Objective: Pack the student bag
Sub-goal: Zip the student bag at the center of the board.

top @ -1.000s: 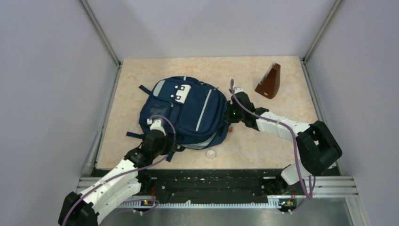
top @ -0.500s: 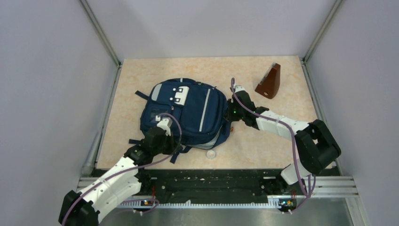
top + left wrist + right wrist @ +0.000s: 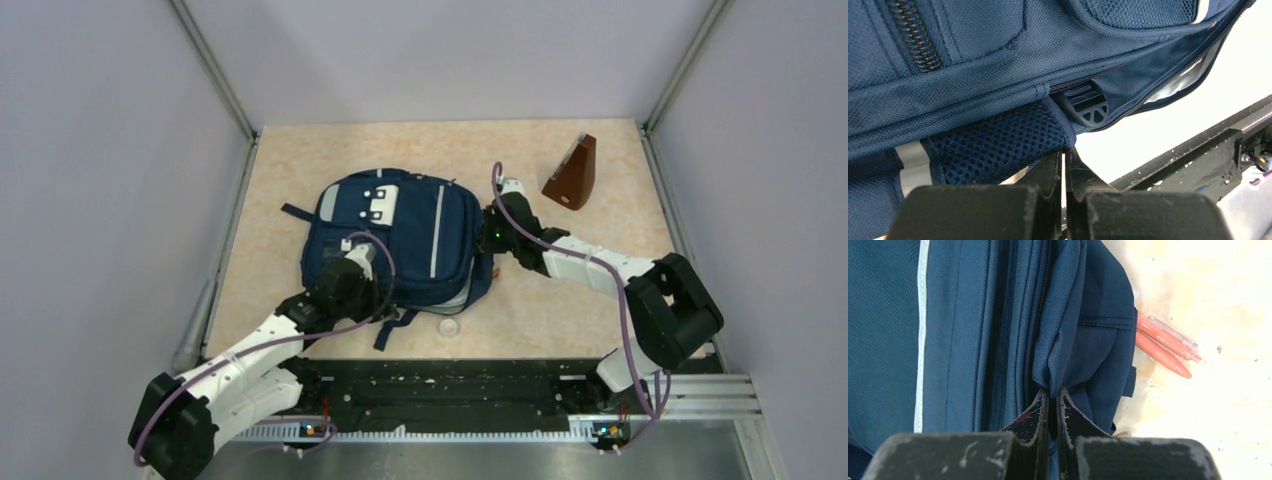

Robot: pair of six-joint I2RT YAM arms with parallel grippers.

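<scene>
Left hand [image 3: 1064, 165]: nearest to me, at the bag's near-left edge. On my wrist feed the fingers are pressed together under a padded mesh strap [image 3: 998, 145]; I read this as a pinch on the strap's edge, though the contact itself is hard to see.
Tape roll [image 3: 449, 326]: a small white ring on the counter [image 3: 560, 300], just beside the bag's near edge, unpacked.
Bag [image 3: 395, 235]: lying flat mid-counter, front face up, white patches toward the far side. The near zip is partly parted; pale lining shows in the gap on the left wrist feed.
Right hand [image 3: 1052, 400]: at the bag's right edge, fingers clamped on a fold of navy fabric by a zip line.
Pens [image 3: 1163, 347]: red, lying on the counter just beside the bag's right side, touching or nearly so; I can't tell which.
Brown block [image 3: 572, 172]: a wedge-shaped thing at the far right, well apart from the bag.
Step in hand: my judgement is positioning the bag and holding it at two edges, ahead of opening it. Nothing looks packed.
Next move: I'd keep one hand anchoring the fabric while the other finds the zip pull and widens the mouth; then pens and tape are the easy first loads.
</scene>
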